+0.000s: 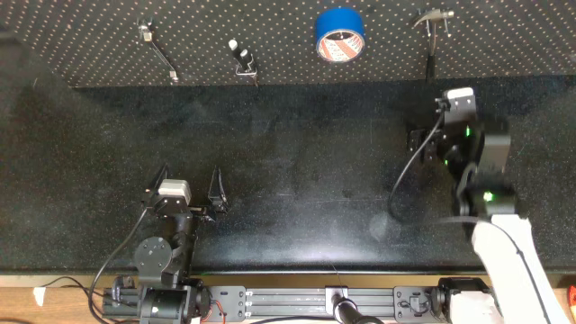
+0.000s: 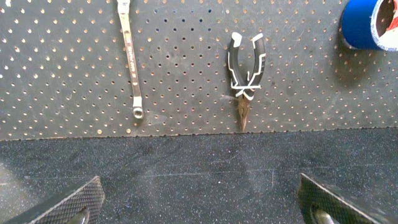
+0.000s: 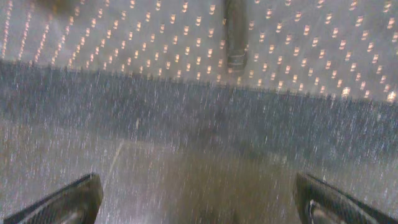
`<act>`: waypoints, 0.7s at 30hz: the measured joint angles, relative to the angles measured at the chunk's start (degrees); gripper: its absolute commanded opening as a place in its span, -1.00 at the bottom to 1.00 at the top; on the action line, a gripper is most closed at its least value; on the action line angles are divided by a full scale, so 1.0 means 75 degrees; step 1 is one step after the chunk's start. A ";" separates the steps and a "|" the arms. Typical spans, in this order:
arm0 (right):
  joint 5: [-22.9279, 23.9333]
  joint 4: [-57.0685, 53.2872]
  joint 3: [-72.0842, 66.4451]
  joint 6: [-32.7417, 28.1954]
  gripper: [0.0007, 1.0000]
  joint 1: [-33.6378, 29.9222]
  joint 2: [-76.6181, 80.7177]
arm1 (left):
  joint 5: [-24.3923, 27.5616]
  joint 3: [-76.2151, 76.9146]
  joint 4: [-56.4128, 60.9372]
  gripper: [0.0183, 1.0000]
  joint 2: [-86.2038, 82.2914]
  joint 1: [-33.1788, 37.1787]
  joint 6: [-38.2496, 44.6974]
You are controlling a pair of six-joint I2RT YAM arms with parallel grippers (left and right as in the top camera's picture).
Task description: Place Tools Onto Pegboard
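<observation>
Left gripper point(image 2: 200, 183) sits near and right gripper point(image 3: 196, 186) far by the pegboard point(image 1: 270, 40) edge, both with jaws apart, black mat point(image 1: 306, 180) stretching between them.

A dark speckled mat point(image 1: 297, 180) covers the wooden worktop point(image 1: 18, 280), bare along its near edge.

The pegboard point(image 1: 270, 36) stands at the back of my table point(image 1: 297, 171). Four things hang on it in a row: wrench point(image 1: 158, 52) far left, then pliers point(image 1: 243, 61), then tape roll point(image 1: 339, 35), and hammer point(image 1: 432, 31) far right. My left gripper point(image 2: 199, 199) is well before the pliers. My right gripper point(image 3: 199, 196) is near the hammer.
</observation>
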 measured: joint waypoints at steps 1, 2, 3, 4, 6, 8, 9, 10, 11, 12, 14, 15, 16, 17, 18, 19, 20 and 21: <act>0.0000 0.1594 -0.1422 0.0006 1.00 0.0000 -0.0935 | 0.0000 -0.0003 0.0003 0.99 -0.0003 0.0000 0.0000; -0.0003 0.1751 -0.2034 0.0006 1.00 0.0000 -0.1475 | 0.0000 -0.0003 0.0003 0.99 0.0000 0.0000 0.0000; -0.0003 0.2273 -0.2591 0.0009 1.00 0.0000 -0.1920 | 0.0000 -0.0003 0.0000 0.99 -0.0003 0.0000 0.0000; 0.0000 0.2498 -0.3153 0.0067 1.00 0.0000 -0.2614 | 0.0000 -0.0003 0.0000 0.99 -0.0006 0.0000 0.0000; -0.0003 0.2515 -0.3803 0.0157 1.00 0.0000 -0.3719 | 0.0000 -0.0003 0.0003 0.99 -0.0006 0.0000 0.0000; 0.0000 0.1964 -0.4036 0.0291 1.00 0.0050 -0.4782 | 0.0000 -0.0003 0.0000 1.00 -0.0006 0.0000 0.0000; 0.0003 0.1137 -0.4051 0.0303 1.00 0.0064 -0.5423 | 0.0000 -0.0003 0.0003 0.99 -0.0006 0.0000 0.0000; -0.0003 0.0772 -0.4062 0.0323 1.00 0.0111 -0.5951 | 0.0000 -0.0003 0.0003 0.99 -0.0006 0.0000 0.0000; 0.0000 -0.0067 -0.4060 0.0361 1.00 0.0219 -0.7035 | -0.0003 -0.0003 0.0000 0.99 -0.0006 0.0000 0.0000; 0.0000 -0.0067 -0.4057 0.0361 1.00 0.0262 -0.7522 | -0.0003 -0.0003 0.0003 0.99 -0.0006 0.0000 0.0000; 0.0000 -0.0070 -0.4057 0.0385 1.00 0.0519 -0.8212 | 0.0000 -0.0003 0.0003 0.99 -0.0003 0.0000 0.0000; 0.0003 -0.0073 -0.4057 0.0385 1.00 0.0621 -0.8233 | 0.0000 -0.0003 0.0003 0.99 -0.0006 0.0000 0.0000; 0.0003 -0.0073 -0.4057 0.0385 1.00 0.0699 -0.8236 | 0.0000 -0.0003 0.0003 0.99 -0.0006 0.0000 0.0000; 0.0003 -0.0073 -0.4057 0.0385 1.00 0.0699 -0.8236 | 0.0000 -0.0003 0.0003 0.99 -0.0006 0.0000 0.0000; 0.0003 -0.0073 -0.4057 0.0385 1.00 0.0708 -0.8236 | 0.0000 -0.0003 0.0003 0.99 -0.0006 0.0000 0.0000; 0.0003 -0.0073 -0.4057 0.0385 1.00 0.0743 -0.8236 | 0.0000 -0.0003 0.0003 0.99 -0.0006 0.0000 0.0000; 0.0003 -0.0073 -0.4057 0.0385 1.00 0.0749 -0.8236 | 0.0000 -0.0003 0.0003 0.99 -0.0006 0.0000 0.0000; 0.0003 -0.0073 -0.4057 0.0385 1.00 0.0749 -0.8236 | 0.0000 -0.0003 0.0003 1.00 -0.0006 0.0000 0.0000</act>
